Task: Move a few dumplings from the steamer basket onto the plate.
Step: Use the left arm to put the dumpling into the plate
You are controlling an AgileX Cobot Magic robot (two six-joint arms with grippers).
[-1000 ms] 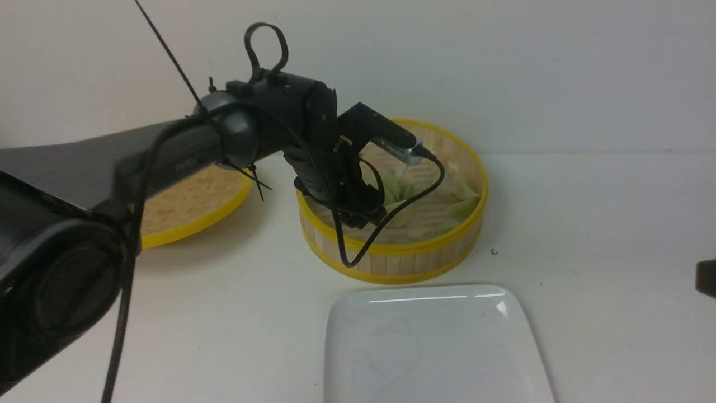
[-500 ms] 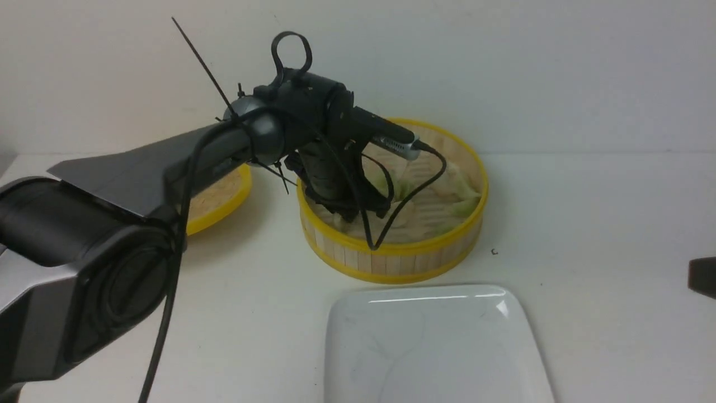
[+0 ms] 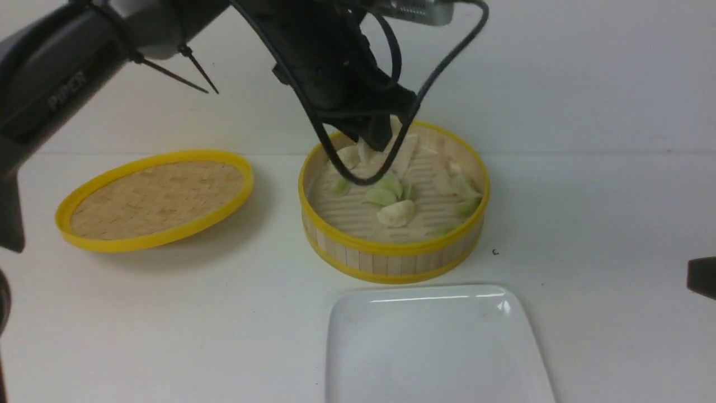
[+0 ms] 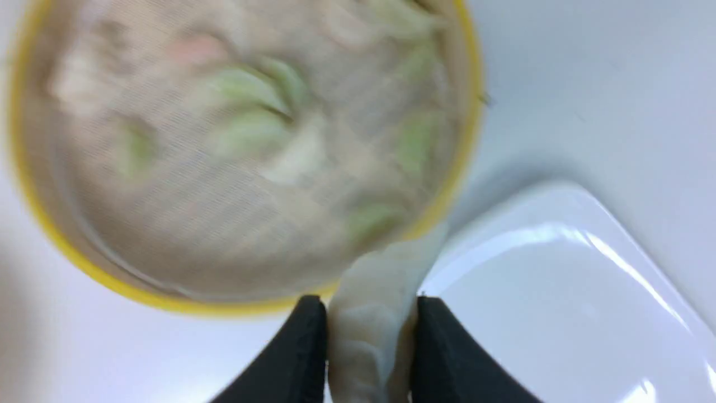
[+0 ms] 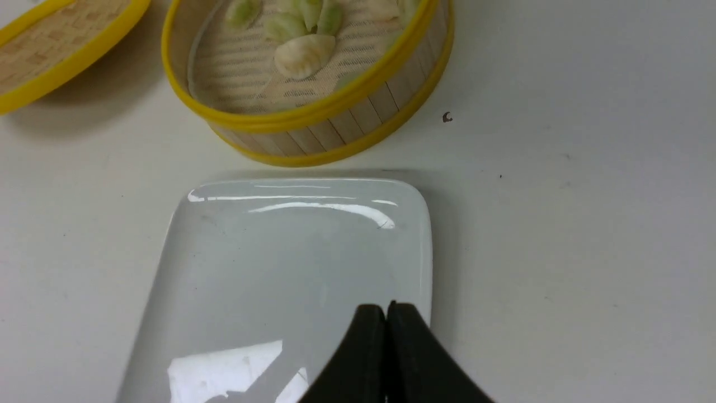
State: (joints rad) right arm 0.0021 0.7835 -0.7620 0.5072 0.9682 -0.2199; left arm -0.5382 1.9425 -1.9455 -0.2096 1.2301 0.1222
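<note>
The steamer basket (image 3: 391, 263) stands at the middle of the table and holds several dumplings (image 3: 396, 212) in cream, pale green and pinkish-white. My left gripper (image 3: 379, 137) hangs above the basket's near side. In the left wrist view it (image 4: 372, 305) is shut on a pale white pleated dumpling (image 4: 369, 336), with the blurred basket (image 4: 464, 140) and a corner of the plate (image 4: 559, 268) below. The white plate (image 3: 436, 347) lies in front of the basket with nothing on it. My right gripper (image 5: 386, 310) is shut and empty, over the plate's (image 5: 279, 263) right edge.
The flat woven lid (image 3: 156, 198) with a yellow rim lies left of the basket. A dark part of my right arm (image 3: 702, 277) shows at the right edge of the front view. A small dark speck (image 3: 494, 252) lies on the table right of the basket.
My left arm has risen out of the basket, lifting the gripper from the basket floor to well above the rim, so the dumplings inside now show. The right arm has barely moved.
</note>
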